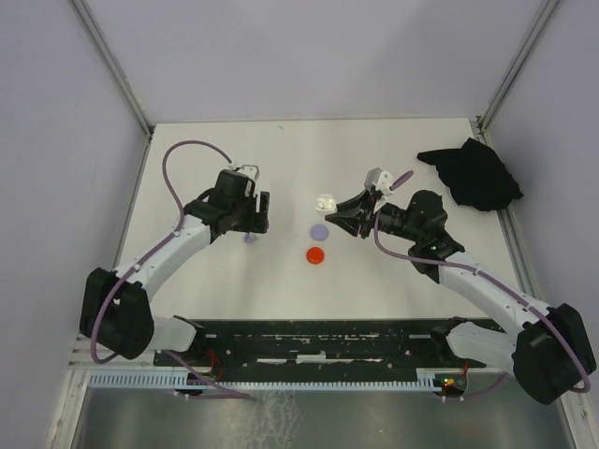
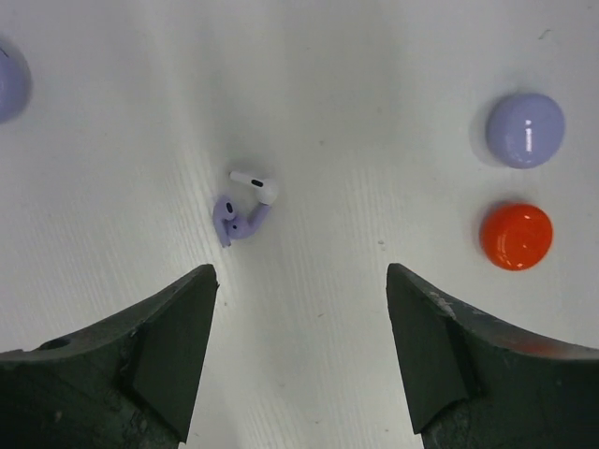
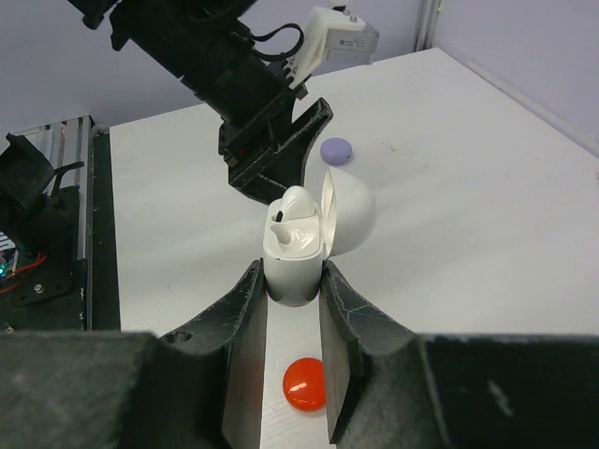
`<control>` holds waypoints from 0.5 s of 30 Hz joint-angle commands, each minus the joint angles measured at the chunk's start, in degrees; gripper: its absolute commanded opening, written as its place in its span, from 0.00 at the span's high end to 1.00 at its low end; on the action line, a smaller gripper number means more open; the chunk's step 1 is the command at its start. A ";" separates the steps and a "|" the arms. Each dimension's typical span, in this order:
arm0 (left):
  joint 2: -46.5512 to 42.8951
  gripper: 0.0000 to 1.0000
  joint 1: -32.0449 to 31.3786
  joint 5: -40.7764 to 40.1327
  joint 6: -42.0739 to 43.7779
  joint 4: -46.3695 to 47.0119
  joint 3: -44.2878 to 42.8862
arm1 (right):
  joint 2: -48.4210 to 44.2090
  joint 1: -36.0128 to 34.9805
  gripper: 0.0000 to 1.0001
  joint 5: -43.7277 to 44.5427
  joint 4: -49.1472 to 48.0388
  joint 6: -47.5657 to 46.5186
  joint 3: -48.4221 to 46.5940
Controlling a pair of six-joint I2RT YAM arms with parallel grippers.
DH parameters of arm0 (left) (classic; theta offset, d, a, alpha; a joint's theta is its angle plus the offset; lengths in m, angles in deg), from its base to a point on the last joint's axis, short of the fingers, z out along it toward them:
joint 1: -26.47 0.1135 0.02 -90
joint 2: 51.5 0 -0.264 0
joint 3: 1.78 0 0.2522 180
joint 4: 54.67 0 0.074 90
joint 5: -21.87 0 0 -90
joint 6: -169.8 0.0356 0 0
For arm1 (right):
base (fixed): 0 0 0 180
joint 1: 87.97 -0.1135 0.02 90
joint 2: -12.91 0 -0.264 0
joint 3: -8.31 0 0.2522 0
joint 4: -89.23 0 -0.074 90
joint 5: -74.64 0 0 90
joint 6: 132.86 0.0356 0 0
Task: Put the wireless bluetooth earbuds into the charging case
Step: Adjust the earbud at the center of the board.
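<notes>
White earbud (image 2: 255, 185) and two lilac earbuds (image 2: 239, 220) loose on the table (image 2: 374, 56), close together; touching or only just beside, hard to confirm. Just ahead of the left gripper (image 2: 299, 276), off toward one finger, not between the two. Fingers spread wide, pinching nothing. From the top camera, only a lilac speck beside that gripper; white one not made out there.

Charging case (image 3: 295, 267) upright, lid flipped open to one side, pinched at its lower body between the fingers of the right gripper (image 3: 292, 281). Case bottom hidden by them. Seated earbud (image 3: 296, 213), whitish, in the case, dark stem end showing. Other slot out of sight. From the top camera, just a small white blob, detail lost.

Lilac disc (image 2: 524, 129) and red disc (image 2: 516, 236) flat on the table, near each other but apart, well to the side of the loose earbuds. Second lilac round shape (image 2: 7, 79) cut off at the edge of the left wrist view; cannot tell what. Black cloth (image 1: 477, 173) crumpled at the far right corner.
</notes>
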 commanded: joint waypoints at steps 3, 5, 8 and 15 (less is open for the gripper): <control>8.80 0.25 2.84 1.99 1.20 0.30 -2.63 | -1.42 -0.15 0.98 1.05 -0.88 -1.01 -0.13; 11.77 0.27 2.84 2.00 4.26 -0.17 -4.45 | -1.13 -0.15 0.98 0.89 -0.87 -0.93 -0.15; 16.06 0.27 2.88 2.92 8.93 -1.28 -7.44 | -0.77 -0.20 0.98 0.71 -0.95 -0.79 -0.07; 24.14 0.26 3.53 4.67 12.36 -1.65 -12.31 | 0.06 -0.16 0.98 0.03 -0.95 -0.87 -0.38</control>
